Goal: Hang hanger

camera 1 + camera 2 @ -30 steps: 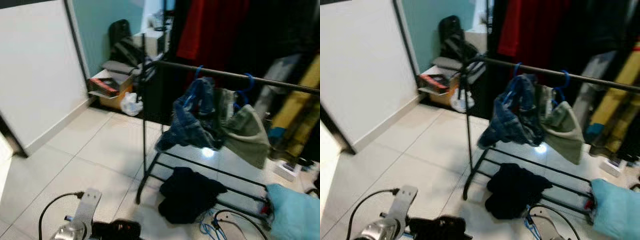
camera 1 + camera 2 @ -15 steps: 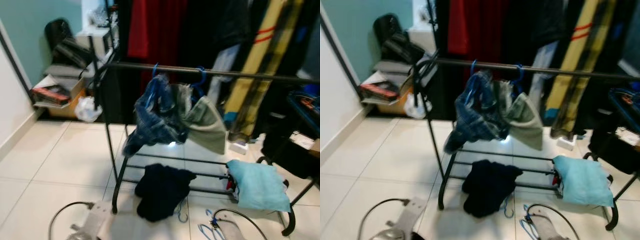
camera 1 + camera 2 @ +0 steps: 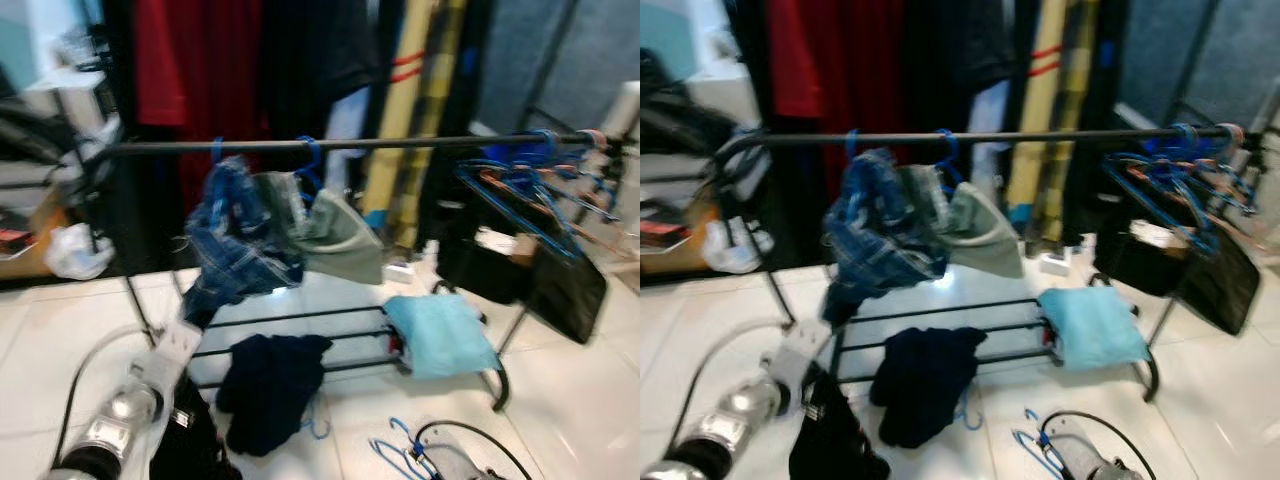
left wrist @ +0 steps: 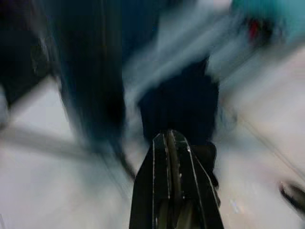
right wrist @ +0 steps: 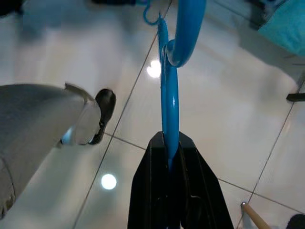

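Head view: I see the rail (image 3: 420, 143), bare between green garment (image 3: 335, 232) and hanger cluster (image 3: 530, 185).
Left wrist: left gripper (image 4: 167, 143) pressed together on a dark cloth.
Right wrist: right gripper (image 5: 167, 150) clamps blue hanger (image 5: 170, 90) above tile floor (image 5: 224, 124).

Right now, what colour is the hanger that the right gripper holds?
Blue. The hanger shows best in the right wrist view, clamped in the right gripper.

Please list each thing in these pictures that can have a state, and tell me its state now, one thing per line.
right gripper: shut on the blue hanger, held low over the floor.
left gripper: shut, holding a dark cloth.
rail: level; two garments hang on it.
denim garment: hanging, bunched.
grey-green garment: hanging.
hanger bunch: hanging at the rail's right end.
dark garment: draped over the lower bars.
light blue cloth: lying on the lower bars.
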`<state>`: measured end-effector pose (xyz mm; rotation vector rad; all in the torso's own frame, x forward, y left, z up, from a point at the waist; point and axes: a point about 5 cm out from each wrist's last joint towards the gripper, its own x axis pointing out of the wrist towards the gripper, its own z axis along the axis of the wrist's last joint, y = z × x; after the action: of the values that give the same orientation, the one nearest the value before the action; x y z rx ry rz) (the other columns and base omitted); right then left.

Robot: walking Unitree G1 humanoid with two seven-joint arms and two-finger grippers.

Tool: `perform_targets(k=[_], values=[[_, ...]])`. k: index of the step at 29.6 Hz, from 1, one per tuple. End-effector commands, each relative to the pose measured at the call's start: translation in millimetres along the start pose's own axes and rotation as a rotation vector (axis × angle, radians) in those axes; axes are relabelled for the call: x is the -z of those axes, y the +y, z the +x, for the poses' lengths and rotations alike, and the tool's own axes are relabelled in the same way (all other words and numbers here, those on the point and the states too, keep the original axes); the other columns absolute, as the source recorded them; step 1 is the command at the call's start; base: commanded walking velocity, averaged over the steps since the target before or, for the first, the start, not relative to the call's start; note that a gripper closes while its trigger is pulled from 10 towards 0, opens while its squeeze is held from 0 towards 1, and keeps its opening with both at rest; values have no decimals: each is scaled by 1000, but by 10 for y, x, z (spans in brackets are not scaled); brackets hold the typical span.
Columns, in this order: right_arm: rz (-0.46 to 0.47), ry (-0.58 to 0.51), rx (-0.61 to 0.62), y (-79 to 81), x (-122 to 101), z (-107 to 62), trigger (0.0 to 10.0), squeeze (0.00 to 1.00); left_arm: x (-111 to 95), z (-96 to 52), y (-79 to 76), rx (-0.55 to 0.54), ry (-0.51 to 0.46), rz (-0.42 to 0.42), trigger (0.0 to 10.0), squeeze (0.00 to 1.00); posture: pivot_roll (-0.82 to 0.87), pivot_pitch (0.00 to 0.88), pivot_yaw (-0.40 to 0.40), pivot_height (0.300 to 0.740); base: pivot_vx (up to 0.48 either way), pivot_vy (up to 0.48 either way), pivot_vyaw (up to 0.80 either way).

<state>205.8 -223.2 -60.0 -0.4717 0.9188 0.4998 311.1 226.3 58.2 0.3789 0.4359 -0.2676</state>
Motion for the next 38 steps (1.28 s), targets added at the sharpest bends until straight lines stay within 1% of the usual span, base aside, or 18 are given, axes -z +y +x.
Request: perform_targets(k=[1,2,4,5,6,8,9,10,17,19,23,26,27,29,30,32,33,38], values=[[-22,-25,-18,21,-41,9,10000,0,5,-42,10,17,14,-5,10000,0,-85,0,5,740,0,0,-800],[-38,-141,-44,-367,-354,-124,10000,0,-86,-62,14,27,-5,13,10000,0,-89,0,6,740,0,0,0],[-38,-141,-44,-367,-354,-124,10000,0,-86,-62,14,27,-5,13,10000,0,-89,0,6,740,0,0,0],[-68,-245,-86,-669,-627,-313,10000,0,-188,-80,13,41,-25,43,10000,0,-91,0,5,740,0,0,0],[-108,-325,-124,-875,-846,-512,10000,0,-288,-95,7,55,-44,70,10000,0,-93,0,5,740,0,0,0],[-108,-325,-124,-875,-846,-512,10000,0,-288,-95,7,55,-44,70,10000,0,-93,0,5,740,0,0,0],[-146,-371,-150,-979,-972,-657,10000,0,-370,-110,0,71,-57,92,10000,0,-95,0,6,740,0,0,0],[-180,-371,-142,-1013,-996,-706,10000,0,-430,-131,1,84,-64,121,10000,0,-101,0,10,740,0,0,0],[-194,-346,-78,-1058,-952,-685,10000,0,-505,-187,9,98,-65,136,10000,0,-98,0,7,740,0,0,0],[-149,-414,-118,-1065,-1004,-755,10000,0,-697,-340,53,138,-120,108,10000,0,-99,0,7,740,0,0,0],[-155,-476,-204,-1059,-1096,-895,10000,0,-867,-477,61,210,-178,94,10000,0,-99,0,5,740,0,0,0],[-262,-532,-435,-1024,-1300,-1479,10000,0,-1206,-809,141,383,-272,143,10000,0,-104,0,8,740,0,0,0],[-262,-532,-435,-1024,-1300,-1479,10000,0,-1206,-809,141,383,-272,143,10000,0,-104,0,8,740,0,0,0],[-310,-552,-525,-967,-1394,-1721,10000,0,-1361,-938,161,428,-318,153,10000,0,-105,0,9,740,0,0,0],[-357,-590,-580,-888,-1509,-1893,10000,0,-1553,-991,187,389,-403,119,10000,0,-109,0,12,740,0,0,0],[-369,-599,-594,-863,-1535,-1931,10000,0,-1598,-1010,192,377,-420,108,10000,0,-111,0,13,740,0,0,0],[-410,-618,-625,-783,-1597,-2027,10000,0,-1733,-1060,193,374,-470,44,10000,0,-111,0,14,740,0,0,0],[-441,-680,-618,-722,-1734,-2219,10000,0,-1843,-1134,214,365,-486,4,10000,0,-108,0,15,740,0,0,0]])
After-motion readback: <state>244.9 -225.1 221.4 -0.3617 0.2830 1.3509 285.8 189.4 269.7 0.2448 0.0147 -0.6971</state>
